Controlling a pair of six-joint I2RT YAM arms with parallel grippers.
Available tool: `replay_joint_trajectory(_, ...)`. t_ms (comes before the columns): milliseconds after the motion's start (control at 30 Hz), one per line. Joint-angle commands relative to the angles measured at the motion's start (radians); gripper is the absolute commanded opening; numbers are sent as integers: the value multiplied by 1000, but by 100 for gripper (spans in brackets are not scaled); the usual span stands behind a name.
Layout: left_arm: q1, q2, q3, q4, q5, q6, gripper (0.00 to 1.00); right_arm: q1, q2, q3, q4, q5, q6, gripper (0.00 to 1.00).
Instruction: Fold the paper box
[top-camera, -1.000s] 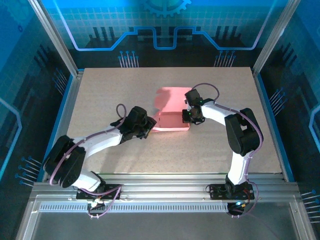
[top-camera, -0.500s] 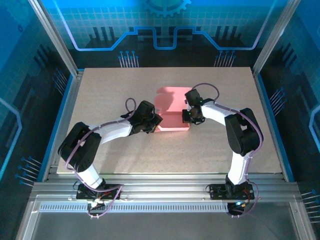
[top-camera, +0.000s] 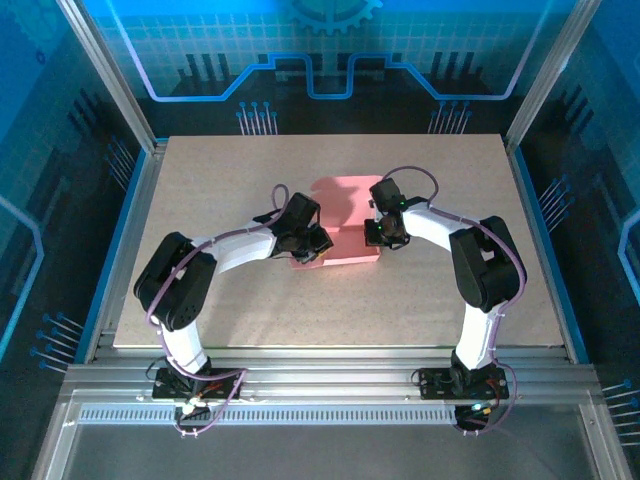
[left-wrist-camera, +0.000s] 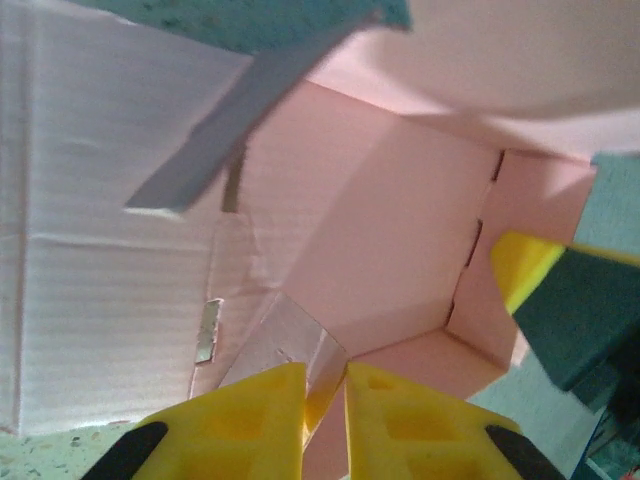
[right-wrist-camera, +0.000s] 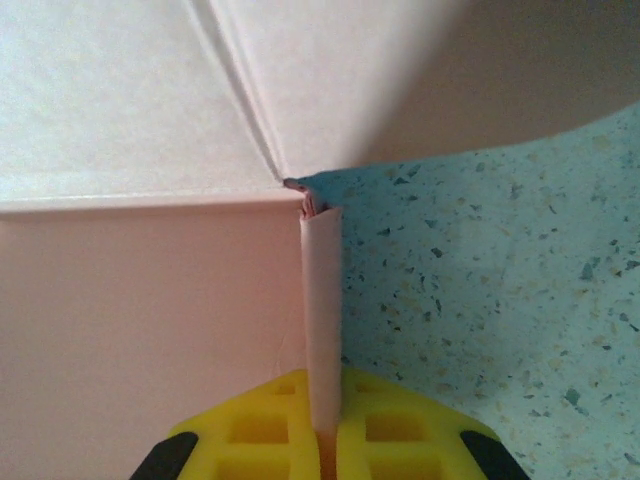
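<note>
Paper box lengthwise left-right, clamped by right end effector.

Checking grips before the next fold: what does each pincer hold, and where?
Only one holds the paper box: the right pincer pinches a thin upright strip at its right side, the left pincer is part open at a small flap at its left.

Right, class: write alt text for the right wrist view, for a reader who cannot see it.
The right gripper pinches a thin pink flap at a corner of the paper box between yellow fingers. Pale pink panels spread left and above; the speckled table lies to the right.
</note>
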Motion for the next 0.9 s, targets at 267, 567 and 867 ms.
replay_joint_trajectory(267, -19, 110, 33, 20, 322, 118, 19, 8, -3, 6, -10, 0, -1, 0)
replay_joint_trajectory(567, -21, 83, 70, -71, 263, 189, 24, 7, 0, 10, -14, 4, -1, 0)
replay_joint_trajectory(867, -26, -136, -7, -87, -29, 278, 43, -3, -26, -7, 0, 18, 10, 0)
